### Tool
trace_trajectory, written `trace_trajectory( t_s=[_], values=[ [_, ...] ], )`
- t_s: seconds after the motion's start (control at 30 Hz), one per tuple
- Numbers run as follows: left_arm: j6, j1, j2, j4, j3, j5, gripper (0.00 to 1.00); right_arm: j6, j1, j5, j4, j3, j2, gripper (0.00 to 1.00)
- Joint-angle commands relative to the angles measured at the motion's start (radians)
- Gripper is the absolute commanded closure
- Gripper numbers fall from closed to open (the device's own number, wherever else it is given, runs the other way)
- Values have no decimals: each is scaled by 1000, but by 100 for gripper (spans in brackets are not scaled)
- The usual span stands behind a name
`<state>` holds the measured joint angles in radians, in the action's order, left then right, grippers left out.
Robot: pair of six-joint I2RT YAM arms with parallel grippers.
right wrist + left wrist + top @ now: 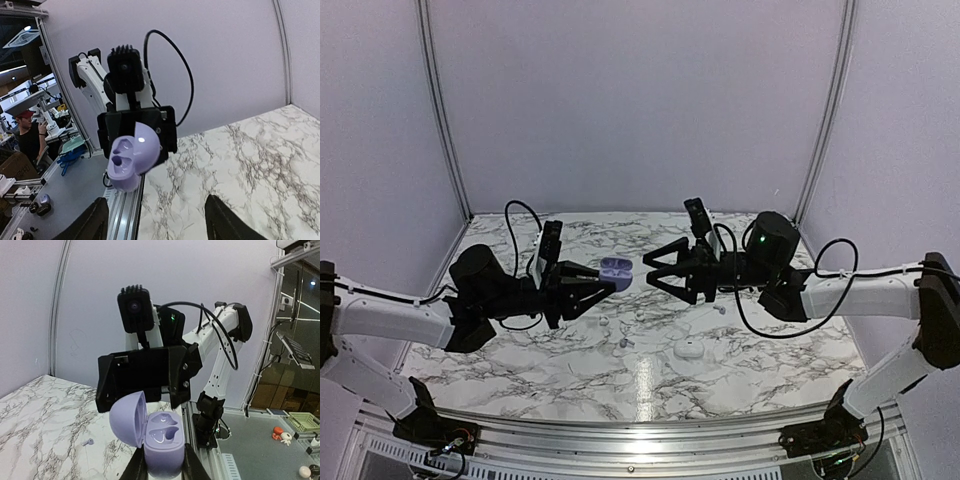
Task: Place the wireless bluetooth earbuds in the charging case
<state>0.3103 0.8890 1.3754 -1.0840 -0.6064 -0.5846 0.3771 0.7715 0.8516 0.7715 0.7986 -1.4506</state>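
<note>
The charging case (161, 452) is smooth plastic, the table (570, 375) glossy marble-patterned.

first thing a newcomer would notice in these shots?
An open lilac charging case hangs mid-air at centre, pinched by the fingers of the left gripper. The right gripper faces it, fingers spread, empty. Below on the marble table lie a white case and a few tiny loose earbuds.

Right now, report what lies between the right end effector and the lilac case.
Nothing: bare air separates right end effector from lilac case, shown in the top view.
</note>
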Motion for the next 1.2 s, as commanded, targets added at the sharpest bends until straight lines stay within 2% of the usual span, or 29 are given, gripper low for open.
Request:
trace_trajectory(
  t_s=[0.0,0.2,0.4,0.83,1.17],
  values=[
    [-191,-1,-112,36,79,-6,92,-137,-12,10,-145,1,88,33],
    [-347,7,-215,143,176,-1,92,-304,-14,-81,-398,-16,149,33],
    [-484,33,-338,335,219,68,93,-346,-14,-91,-509,-36,102,37],
    [-517,60,-465,503,295,193,94,-478,71,-259,-694,47,-73,44],
    [-465,59,-524,513,321,263,95,-504,109,-401,-1062,345,-297,51]
  ],
)
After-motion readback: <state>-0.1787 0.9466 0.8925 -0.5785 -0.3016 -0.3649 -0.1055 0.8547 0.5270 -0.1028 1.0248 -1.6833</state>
